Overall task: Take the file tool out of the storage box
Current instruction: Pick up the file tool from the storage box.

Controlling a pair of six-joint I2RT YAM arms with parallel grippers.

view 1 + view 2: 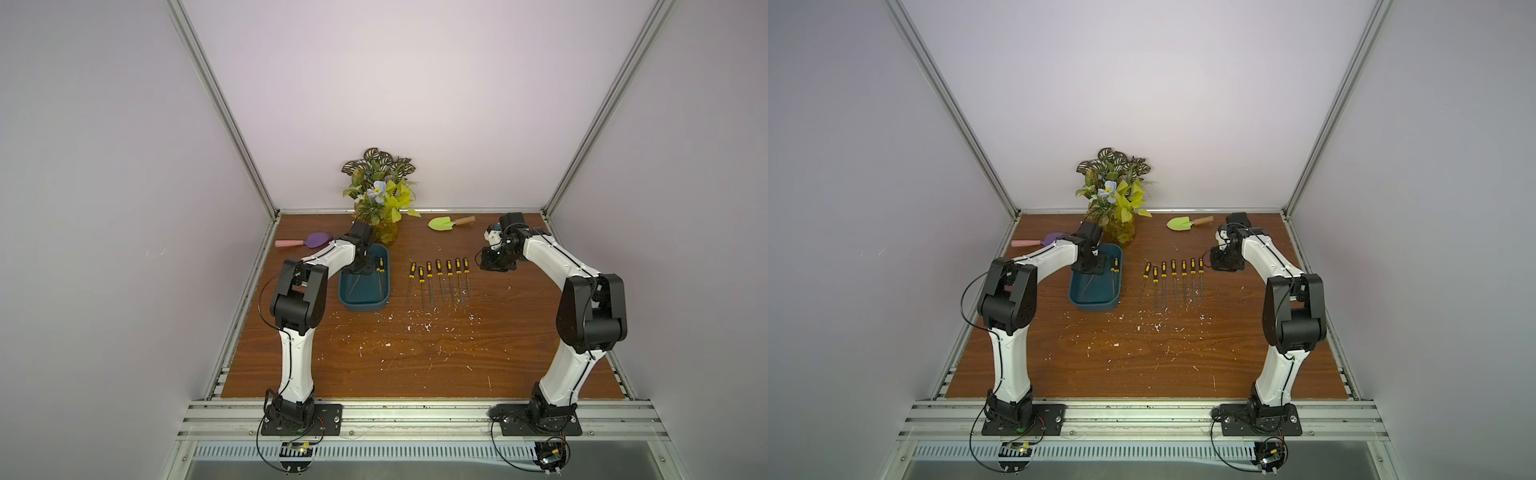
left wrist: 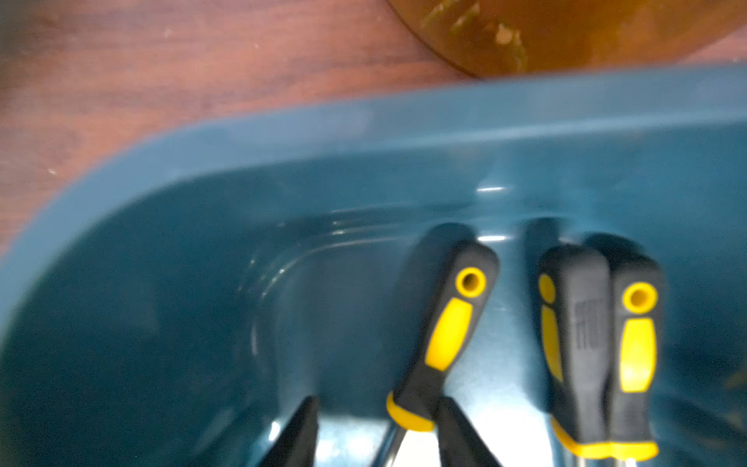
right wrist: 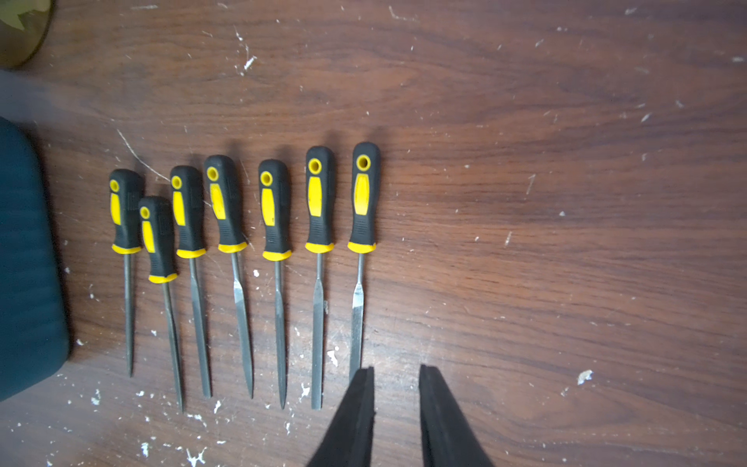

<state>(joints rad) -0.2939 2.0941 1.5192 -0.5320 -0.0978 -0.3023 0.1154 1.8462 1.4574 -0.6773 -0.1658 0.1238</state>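
At the left, the storage box (image 1: 362, 306) sits on the table (image 1: 415, 365), holding three files (image 2: 574, 343). The left gripper (image 2: 378, 400) reaches into it, its fingers (image 2: 301, 432) parted on either side of the leftmost file (image 2: 448, 323) at its collar, not clamped. Right of the box, seven files (image 1: 439, 268) lie in a row. Just right of them hangs the right gripper (image 3: 396, 372), fingers a narrow gap apart, empty

Robotics laboratory test cell — plain pale wall panels (image 1: 407, 83) set in silver aluminium-profile framing (image 1: 223, 108). A white-and-black left robot arm (image 1: 296, 361) and right arm (image 1: 569, 370) stand on black base plates (image 1: 330, 417) at a scratched brown wooden tabletop (image 1: 415, 365).
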